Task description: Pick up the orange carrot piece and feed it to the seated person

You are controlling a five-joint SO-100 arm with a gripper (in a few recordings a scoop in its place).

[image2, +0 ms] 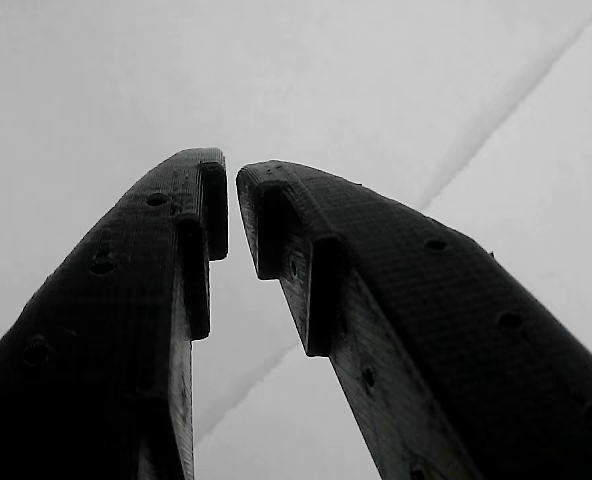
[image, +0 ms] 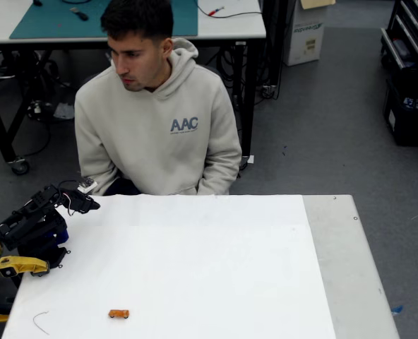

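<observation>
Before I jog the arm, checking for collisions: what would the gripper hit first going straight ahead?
Most likely the bare white table: the wrist view shows nothing else beyond the gripper. Depth is unclear.

The setting is a lab or workshop: a grey carpeted floor [image: 322, 120], a white workbench on black castor legs [image: 230, 27] bearing a teal cutting mat [image: 54, 20], loose cables [image: 32, 106], and black stacked equipment racks [image: 407, 70].

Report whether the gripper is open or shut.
Shut, empty: in the wrist view the gripper's fingertips nearly meet, a sliver apart, with nothing between.
</observation>
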